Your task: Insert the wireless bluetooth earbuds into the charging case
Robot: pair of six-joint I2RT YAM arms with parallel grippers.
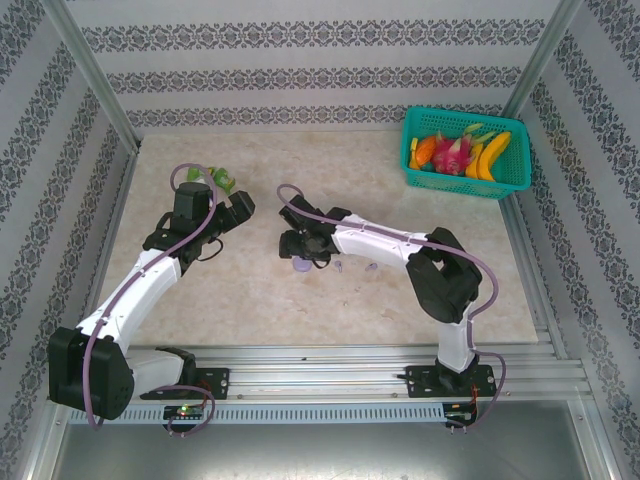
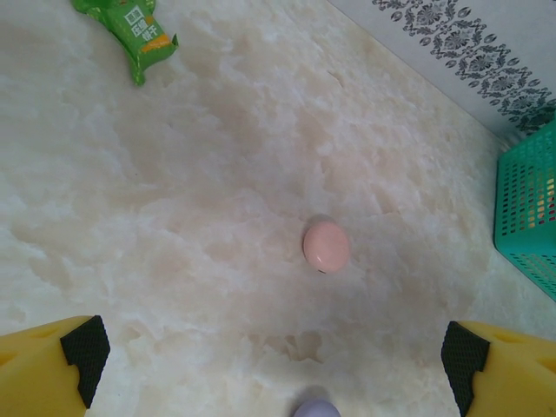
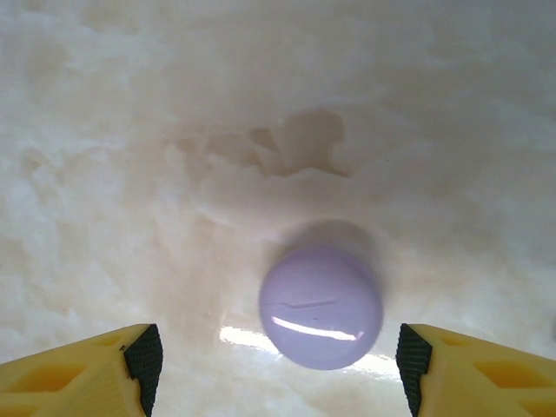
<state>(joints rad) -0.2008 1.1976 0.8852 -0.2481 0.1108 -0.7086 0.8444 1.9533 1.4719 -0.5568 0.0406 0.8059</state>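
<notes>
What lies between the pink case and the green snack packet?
Nothing: the left wrist view shows bare tabletop between the pink case and the green snack packet.

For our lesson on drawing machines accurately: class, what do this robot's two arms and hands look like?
The left arm and right arm are white segments with black joints, each trailed by a looping purple cable. The left hand and right hand have yellow fingers tipped with black pads.
</notes>
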